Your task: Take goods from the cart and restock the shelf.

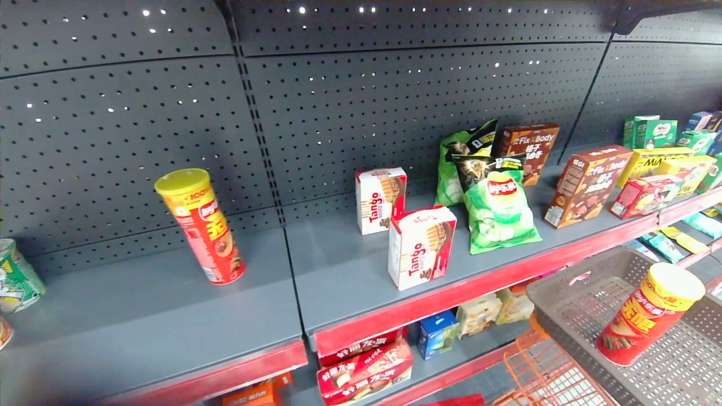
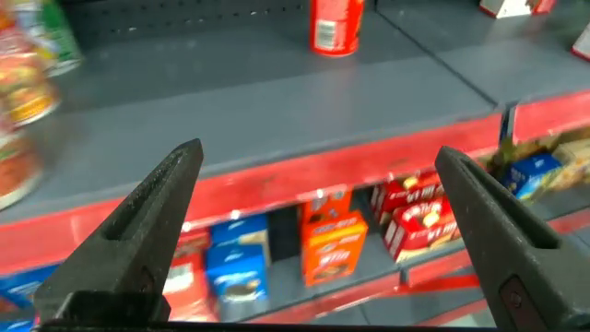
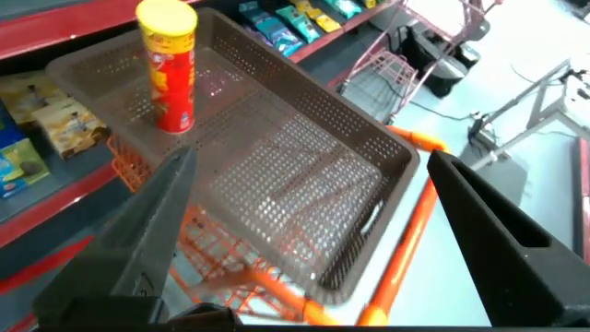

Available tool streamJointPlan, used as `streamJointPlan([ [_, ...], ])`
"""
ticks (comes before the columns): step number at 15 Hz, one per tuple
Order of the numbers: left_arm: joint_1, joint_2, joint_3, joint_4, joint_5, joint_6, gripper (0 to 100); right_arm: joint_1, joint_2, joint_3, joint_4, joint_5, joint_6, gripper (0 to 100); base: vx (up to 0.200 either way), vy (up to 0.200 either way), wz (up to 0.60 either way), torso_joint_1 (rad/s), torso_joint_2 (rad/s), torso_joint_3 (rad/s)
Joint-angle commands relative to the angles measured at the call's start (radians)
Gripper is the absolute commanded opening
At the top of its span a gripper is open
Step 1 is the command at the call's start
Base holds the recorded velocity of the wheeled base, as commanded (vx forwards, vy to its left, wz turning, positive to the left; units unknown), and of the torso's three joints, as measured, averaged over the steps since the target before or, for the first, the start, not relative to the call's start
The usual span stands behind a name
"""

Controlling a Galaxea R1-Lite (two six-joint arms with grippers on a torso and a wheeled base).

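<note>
A red chip can with a yellow lid [image 1: 648, 313] [image 3: 170, 66] stands in the grey perforated basket [image 1: 569, 293] [image 3: 304, 175] on top of the orange cart [image 1: 541, 372] [image 3: 406, 249]. A matching can [image 1: 202, 225] [image 2: 335, 25] stands on the grey shelf [image 1: 169, 316] [image 2: 240, 101] at left. My left gripper [image 2: 313, 212] is open, hovering in front of the shelf's red front edge with nothing between its fingers. My right gripper [image 3: 309, 231] is open above the basket, apart from the can.
Two white-and-red wafer boxes [image 1: 420, 245], green chip bags [image 1: 496, 206] and brown boxes [image 1: 586, 183] stand further right on the shelf. A green can [image 1: 17, 276] sits at the far left. Lower shelves hold snack boxes [image 2: 332, 244]. A second pink cart [image 3: 406, 65] stands on the floor.
</note>
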Motion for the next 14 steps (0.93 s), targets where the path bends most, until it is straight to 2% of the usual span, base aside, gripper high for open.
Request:
streamJointPlan([
  [1, 0.0, 0.001, 0.0, 0.0, 0.002, -0.002, 100, -0.001, 0.002, -0.001, 0.001, 0.0, 0.0, 100, 0.0, 0.0, 0.0, 0.0, 0.0, 0.0],
  [11, 0.0, 0.0, 0.0, 0.0, 0.003, -0.003, 100, 0.001, 0.005, 0.027, 0.001, 0.012, -0.006, 100, 0.0, 0.0, 0.0, 0.0, 0.0, 0.0],
  [14, 0.0, 0.001, 0.0, 0.0, 0.003, -0.003, 100, 0.001, 0.035, 0.072, -0.036, 0.091, 0.01, 100, 0.0, 0.0, 0.0, 0.0, 0.0, 0.0],
])
